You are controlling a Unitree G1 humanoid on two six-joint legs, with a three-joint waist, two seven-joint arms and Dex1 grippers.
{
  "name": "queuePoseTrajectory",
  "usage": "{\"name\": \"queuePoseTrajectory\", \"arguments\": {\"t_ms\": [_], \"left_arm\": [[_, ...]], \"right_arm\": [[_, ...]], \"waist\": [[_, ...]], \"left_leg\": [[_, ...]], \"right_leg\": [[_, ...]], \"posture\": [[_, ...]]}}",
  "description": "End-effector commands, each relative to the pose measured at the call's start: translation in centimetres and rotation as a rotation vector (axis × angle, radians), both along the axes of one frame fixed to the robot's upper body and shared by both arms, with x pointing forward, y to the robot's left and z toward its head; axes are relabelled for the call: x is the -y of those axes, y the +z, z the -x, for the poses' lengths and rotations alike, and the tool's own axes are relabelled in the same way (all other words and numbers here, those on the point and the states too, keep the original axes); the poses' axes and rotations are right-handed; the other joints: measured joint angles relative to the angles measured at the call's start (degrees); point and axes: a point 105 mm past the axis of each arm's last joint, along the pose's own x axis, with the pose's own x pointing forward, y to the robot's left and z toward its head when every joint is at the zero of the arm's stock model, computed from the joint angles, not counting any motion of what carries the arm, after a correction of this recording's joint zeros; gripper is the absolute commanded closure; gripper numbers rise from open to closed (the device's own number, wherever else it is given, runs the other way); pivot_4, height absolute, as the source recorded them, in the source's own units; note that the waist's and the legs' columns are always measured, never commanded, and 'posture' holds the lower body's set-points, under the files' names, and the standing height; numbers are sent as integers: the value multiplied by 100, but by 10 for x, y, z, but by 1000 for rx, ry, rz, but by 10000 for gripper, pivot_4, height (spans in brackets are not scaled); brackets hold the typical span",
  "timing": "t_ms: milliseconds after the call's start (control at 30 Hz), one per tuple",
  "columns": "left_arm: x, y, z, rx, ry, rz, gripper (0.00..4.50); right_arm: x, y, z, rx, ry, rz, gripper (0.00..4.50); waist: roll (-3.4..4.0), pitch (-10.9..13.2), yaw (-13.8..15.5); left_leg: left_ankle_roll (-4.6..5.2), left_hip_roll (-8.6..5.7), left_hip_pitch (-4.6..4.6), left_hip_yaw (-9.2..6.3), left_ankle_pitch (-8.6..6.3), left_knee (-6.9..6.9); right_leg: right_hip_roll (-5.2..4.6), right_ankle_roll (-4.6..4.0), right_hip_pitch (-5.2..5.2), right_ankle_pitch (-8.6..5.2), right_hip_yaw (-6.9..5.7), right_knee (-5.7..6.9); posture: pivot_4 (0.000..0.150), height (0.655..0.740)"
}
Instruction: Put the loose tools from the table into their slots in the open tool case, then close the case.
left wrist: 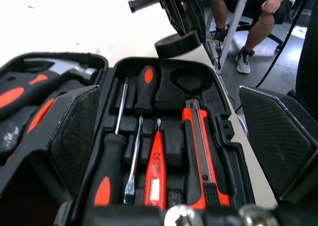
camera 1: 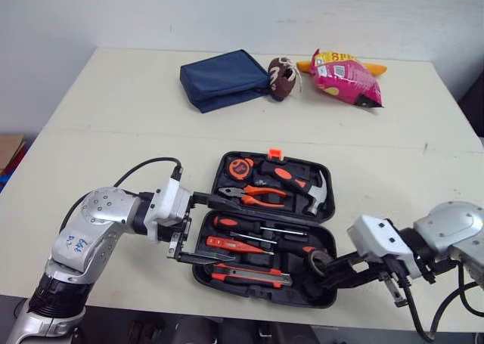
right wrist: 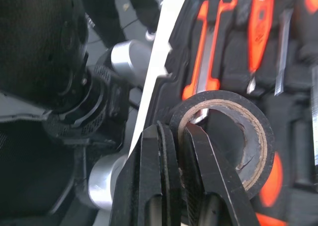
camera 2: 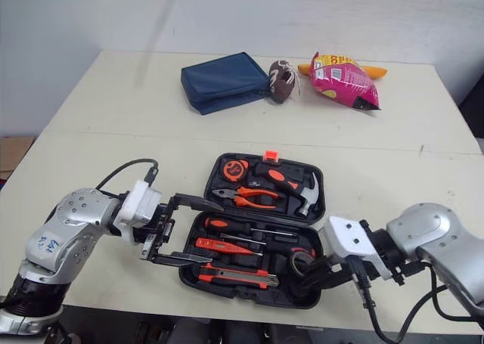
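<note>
The black tool case [camera 1: 325, 299] lies open near the table's front edge, its lid half toward the back. The lid holds a hammer [camera 1: 302, 187], pliers [camera 1: 253, 196] and a tape measure [camera 1: 240, 166]. Screwdrivers [camera 1: 242, 227] and an orange utility knife [camera 1: 249, 276] sit in the near half. My left gripper [camera 1: 225, 230] is open at the case's left side, its fingers spread over the near half. My right gripper [right wrist: 174, 131] is shut on a black tape roll [right wrist: 248, 136], pinching its wall, one finger inside the ring. The roll [camera 1: 318, 262] hangs over the case's right front corner, above a round empty recess [left wrist: 191, 79].
At the back of the table lie a blue pouch [camera 1: 224, 79], a small brown toy football [camera 1: 282, 78] and a pink snack bag [camera 1: 346, 78]. A seated person [left wrist: 253, 17] is beyond the table's right side. The table's front edge runs just below the case.
</note>
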Motion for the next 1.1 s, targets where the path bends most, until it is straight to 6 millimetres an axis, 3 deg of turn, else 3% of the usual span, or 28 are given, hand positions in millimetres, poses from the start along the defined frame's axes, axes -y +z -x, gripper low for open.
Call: {"name": "queuePoseTrajectory", "arguments": {"t_ms": [33, 200, 733, 967, 1100], "left_arm": [[1, 0, 7, 33, -31, -22, 0], [2, 0, 8, 29, -30, -20, 0], [4, 0, 8, 27, -18, -20, 0], [3, -2, 5, 27, 7, -16, 0], [3, -3, 4, 28, 16, -13, 0]], "right_arm": [[-9, -10, 13, 13, 92, 30, 44517], [-3, -26, 12, 9, 66, 97, 44517], [16, -41, -14, 55, -102, 271, 44517], [9, -32, -24, 152, -60, 192, 44517], [15, -32, -21, 134, -52, 199, 44517]], "waist": [[-1, 0, -7], [-1, 1, -18], [-2, 1, -17], [-16, 2, -36], [-18, 3, -27]], "left_leg": [[0, 0, 0, 0, 0, 0], [0, 0, 1, 0, 0, 4], [8, 2, 4, 0, -2, 44], [21, 3, 2, 2, -2, 64], [29, 3, 2, 3, 6, 64]], "right_leg": [[1, 0, -1, 0, 0, 1], [0, -1, 0, 0, 1, 5], [-2, -2, 6, 4, 2, 30], [-4, 5, 11, 24, 2, 30], [-4, 4, 9, 39, 2, 32]], "posture": [[1500, 7400], [1500, 7400], [1500, 7400], [1500, 7400], [1500, 7400]]}}
